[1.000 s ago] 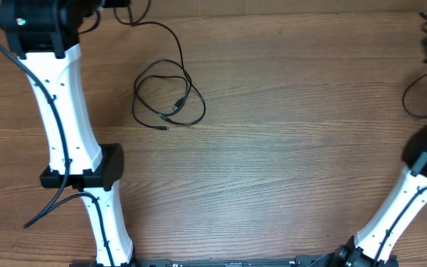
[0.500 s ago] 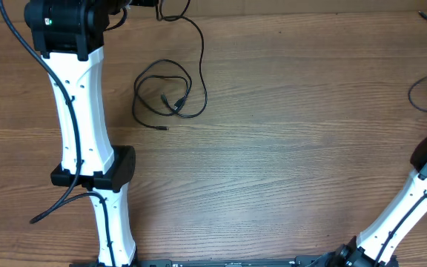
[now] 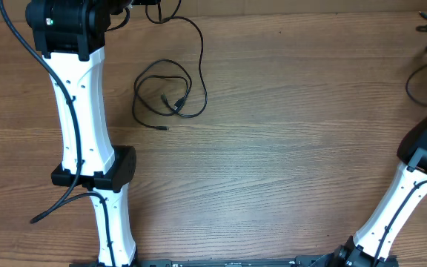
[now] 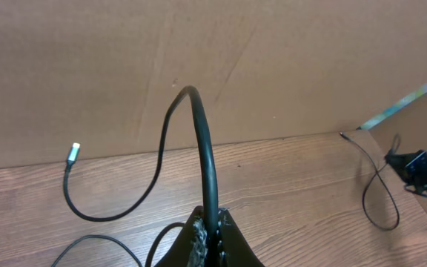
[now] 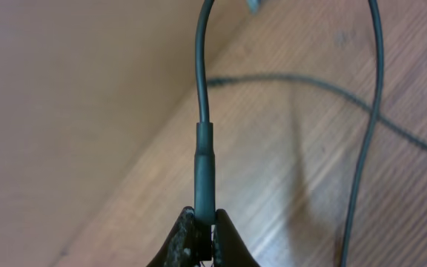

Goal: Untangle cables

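Its gripper swung back into view since a moment ago, the right arm (image 3: 423, 152) reaches along the bench's (image 3: 288, 163) right edge, with the right jaws pinching a black cable (image 5: 202, 156) by its sleeve. At the far edge the left jaws pinch a second cable (image 4: 207, 148) — it trails down to a loose coil (image 3: 173, 102) on the bench.

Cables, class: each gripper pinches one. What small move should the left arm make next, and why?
Probably draw the left gripper away from the coil: its cable runs into those loose loops on the table, so pulling should feed them out.
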Controlling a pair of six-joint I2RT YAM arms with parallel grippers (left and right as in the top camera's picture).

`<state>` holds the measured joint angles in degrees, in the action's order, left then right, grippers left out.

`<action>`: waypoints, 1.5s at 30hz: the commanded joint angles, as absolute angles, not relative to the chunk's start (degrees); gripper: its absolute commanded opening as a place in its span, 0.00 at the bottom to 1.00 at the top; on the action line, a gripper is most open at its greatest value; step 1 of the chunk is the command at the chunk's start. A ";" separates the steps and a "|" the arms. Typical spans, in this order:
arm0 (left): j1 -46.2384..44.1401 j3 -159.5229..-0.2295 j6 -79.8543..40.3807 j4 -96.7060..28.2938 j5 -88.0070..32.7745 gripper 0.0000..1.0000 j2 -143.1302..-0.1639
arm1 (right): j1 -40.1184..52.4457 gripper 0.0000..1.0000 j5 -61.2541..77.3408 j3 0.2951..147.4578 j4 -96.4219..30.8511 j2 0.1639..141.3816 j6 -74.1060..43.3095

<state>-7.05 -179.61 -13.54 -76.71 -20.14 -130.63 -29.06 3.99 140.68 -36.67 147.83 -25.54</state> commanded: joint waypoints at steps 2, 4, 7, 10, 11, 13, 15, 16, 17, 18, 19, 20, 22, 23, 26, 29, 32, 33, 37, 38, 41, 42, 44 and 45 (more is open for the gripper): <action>-7.27 -180.05 -14.39 -76.31 -20.53 0.05 -130.69 | -29.30 0.47 3.07 141.43 -37.04 147.87 -24.99; -7.27 -180.05 -14.37 -76.34 -20.53 0.05 -130.69 | -29.30 0.80 3.11 141.49 -38.52 147.20 -24.99; -7.27 -180.05 -14.35 -76.34 -20.38 0.05 -130.69 | -29.06 1.00 3.11 141.51 -41.08 145.38 -24.97; -7.25 -180.05 -14.15 -76.34 -20.36 0.05 -130.69 | -28.60 1.00 3.09 141.51 -44.10 142.17 -24.97; -7.16 -180.05 -14.13 -76.31 -20.36 0.05 -130.69 | -28.38 1.00 3.09 141.51 -45.41 140.64 -24.97; -7.14 -180.05 -13.85 -76.34 -20.34 0.05 -130.69 | -27.66 1.00 3.60 141.51 -48.25 137.60 -24.93; -7.14 -180.05 -12.69 -76.34 -20.36 0.04 -130.69 | -26.44 1.00 7.33 141.51 -51.33 134.04 -22.31; -7.14 -180.05 -12.12 -76.34 -20.34 0.04 -130.69 | -25.67 1.00 10.24 141.51 -52.84 132.42 -20.64; -7.14 -180.05 -11.60 -76.34 -20.32 0.04 -130.69 | -24.88 1.00 12.78 141.51 -54.24 131.17 -19.53; -7.14 -180.05 -11.27 -76.34 -19.86 0.04 -130.69 | -23.81 1.00 15.81 141.51 -56.12 129.93 -18.76; -7.14 -180.05 -11.27 -76.49 -18.35 0.04 -130.69 | -22.57 1.00 18.57 141.51 -58.08 128.88 -18.26; -7.14 -180.05 -11.22 -76.73 -16.45 0.04 -130.69 | -21.10 1.00 21.08 141.51 -60.31 128.07 -17.52; -7.14 -180.05 -10.81 -77.62 -11.90 0.04 -130.69 | -17.93 1.00 22.94 141.51 -64.79 127.50 -17.45; -7.14 -180.05 -10.59 -78.26 -9.82 0.04 -130.69 | -16.71 1.00 23.07 141.51 -66.46 127.50 -17.26; -7.03 -180.05 -10.28 -80.09 -3.84 0.04 -130.69 | -11.09 1.00 23.03 141.45 -71.85 127.68 -12.80; -6.48 -180.05 -10.26 -79.66 -1.89 0.04 -130.34 | -4.80 1.00 23.03 141.45 -74.89 127.68 -6.85; -5.10 -180.05 -10.28 -78.37 -1.45 0.04 -129.54 | 1.43 1.00 22.81 141.45 -76.23 127.74 -5.43; -4.56 -180.05 -10.31 -78.00 -1.50 0.04 -129.19 | 3.05 1.00 22.79 141.43 -76.27 127.74 -5.39; -2.90 -180.05 -10.98 -77.65 -2.81 0.04 -128.25 | 10.04 0.99 22.87 141.40 -75.46 127.74 -1.50; -2.57 -180.05 -11.03 -77.56 -4.32 0.04 -128.11 | 11.70 1.00 23.07 141.40 -75.02 127.74 -0.38; -2.13 -180.05 -11.86 -76.77 -10.22 0.04 -127.81 | 15.94 1.00 24.88 141.40 -73.89 127.74 3.86; -1.91 -180.05 -11.86 -76.27 -13.08 0.04 -127.81 | 17.26 1.00 25.47 141.40 -73.34 127.74 4.93; -1.63 -180.05 -11.86 -74.78 -19.73 0.04 -127.79 | 19.14 1.00 25.82 141.40 -72.03 127.74 5.26; -1.41 -180.05 -12.12 -73.76 -23.99 0.04 -127.79 | 19.68 1.00 25.82 141.40 -71.48 127.74 5.26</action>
